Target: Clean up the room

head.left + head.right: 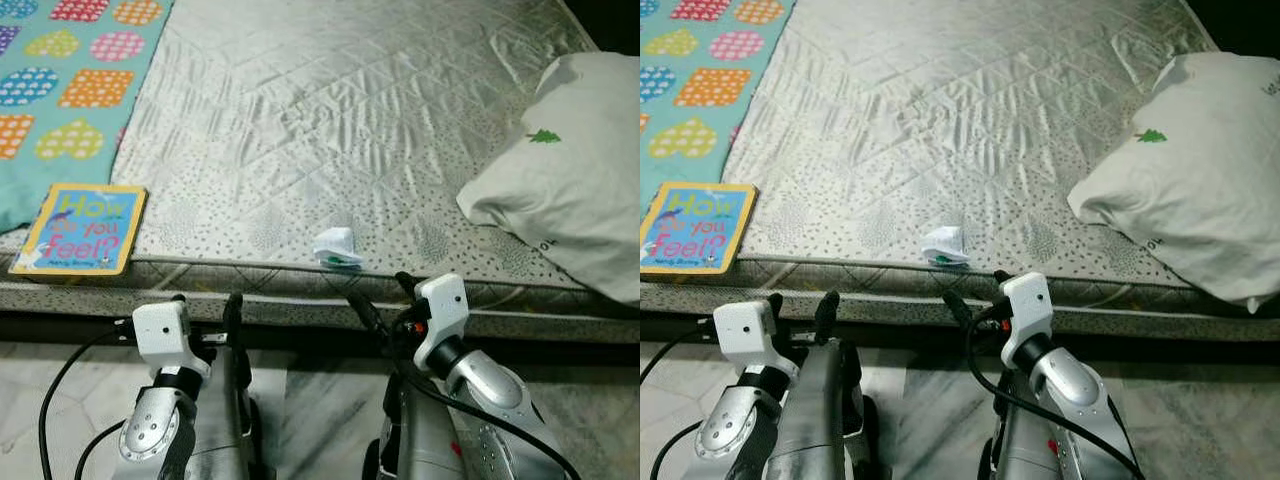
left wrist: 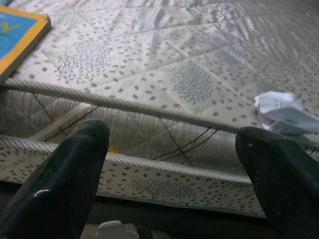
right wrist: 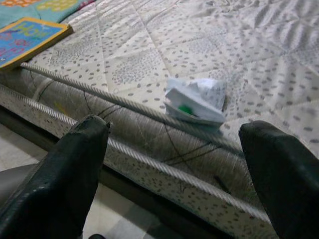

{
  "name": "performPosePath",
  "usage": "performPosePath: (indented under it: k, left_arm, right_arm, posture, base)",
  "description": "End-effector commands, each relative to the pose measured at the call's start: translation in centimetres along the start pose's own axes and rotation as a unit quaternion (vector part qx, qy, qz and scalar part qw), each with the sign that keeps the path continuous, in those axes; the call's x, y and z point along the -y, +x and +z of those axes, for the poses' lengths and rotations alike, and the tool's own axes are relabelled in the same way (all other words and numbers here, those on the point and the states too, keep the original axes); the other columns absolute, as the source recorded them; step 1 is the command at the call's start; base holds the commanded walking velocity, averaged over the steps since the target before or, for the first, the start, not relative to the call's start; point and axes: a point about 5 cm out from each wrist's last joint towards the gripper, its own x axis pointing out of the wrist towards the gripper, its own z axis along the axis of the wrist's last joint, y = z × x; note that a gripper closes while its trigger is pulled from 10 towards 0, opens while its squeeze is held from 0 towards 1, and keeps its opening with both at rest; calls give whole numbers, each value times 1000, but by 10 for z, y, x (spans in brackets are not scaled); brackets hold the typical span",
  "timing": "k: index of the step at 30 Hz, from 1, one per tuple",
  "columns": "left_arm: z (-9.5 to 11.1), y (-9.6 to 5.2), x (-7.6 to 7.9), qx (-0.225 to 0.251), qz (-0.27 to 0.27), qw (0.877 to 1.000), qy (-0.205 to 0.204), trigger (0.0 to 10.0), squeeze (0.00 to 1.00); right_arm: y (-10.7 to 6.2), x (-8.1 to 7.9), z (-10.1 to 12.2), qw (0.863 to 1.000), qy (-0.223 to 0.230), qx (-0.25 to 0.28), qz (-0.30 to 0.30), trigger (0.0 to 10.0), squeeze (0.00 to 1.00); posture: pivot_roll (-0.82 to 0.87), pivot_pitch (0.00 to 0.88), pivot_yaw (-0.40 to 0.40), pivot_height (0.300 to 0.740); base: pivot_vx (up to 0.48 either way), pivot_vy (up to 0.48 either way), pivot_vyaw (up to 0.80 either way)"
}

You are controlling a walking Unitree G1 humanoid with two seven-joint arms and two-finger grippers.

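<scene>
Right gripper (image 3: 174,164) fingers spread wide, holding nothing, aimed at the bed edge from floor side. Crumpled paper (image 3: 195,99) sits dead ahead between the fingers in the right wrist view, just past the piped mattress edge (image 3: 124,104), resting on the mattress (image 1: 330,110) top. Its long axis runs roughly along the edge, so roughly along the finger line.

Left gripper (image 2: 174,169) fingers also apart, empty, pointed at the mattress side; the paper shows off toward one finger there, not centred. In the head view the paper lies between both arms but closer to the right one, so right arm is my pick.

Clearance: open quilted surface beyond and either side of the paper. Board book (image 1: 82,228) lies at the same edge, well apart on the robot's left, nearer the left arm. Pillow (image 1: 570,170) well apart on the right. Risk: low fingers catching the edge piping, or nudging the paper inward before closing.
</scene>
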Motion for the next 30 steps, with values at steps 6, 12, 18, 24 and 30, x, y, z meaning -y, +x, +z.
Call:
performPosePath:
  k: [6,12,18,24,30]
  left_arm:
    - [-3,-3,-1,-10,-1,1000,-1,10000,0]
    - [-3,-2,-1,-10,-1,1000,-2,10000,0]
    - [1,0,0,-2,-7,1000,0,10000,0]
    - [2,1,1,-4,-1,1000,2,10000,0]
    - [3,1,1,-1,1,1000,1,10000,0]
  right_arm:
    - [-2,1,-6,1000,6,-11,-3,10000,0]
    - [-1,1,-5,1000,6,-11,-1,10000,0]
    - [3,1,-2,1000,5,-6,3,10000,0]
    - [7,1,3,1000,-6,1,12,10000,0]
    - [14,-1,5,1000,-9,4,18,10000,0]
  posture:
    - [66,250,-49,528]
    - [64,255,-51,528]
    - [58,270,-51,528]
    - [49,289,-58,528]
    - [59,289,-60,528]
  base:
    - [0,0,0]
    - [0,0,0]
    - [133,0,0]
    - [87,0,0]
    - [0,0,765]
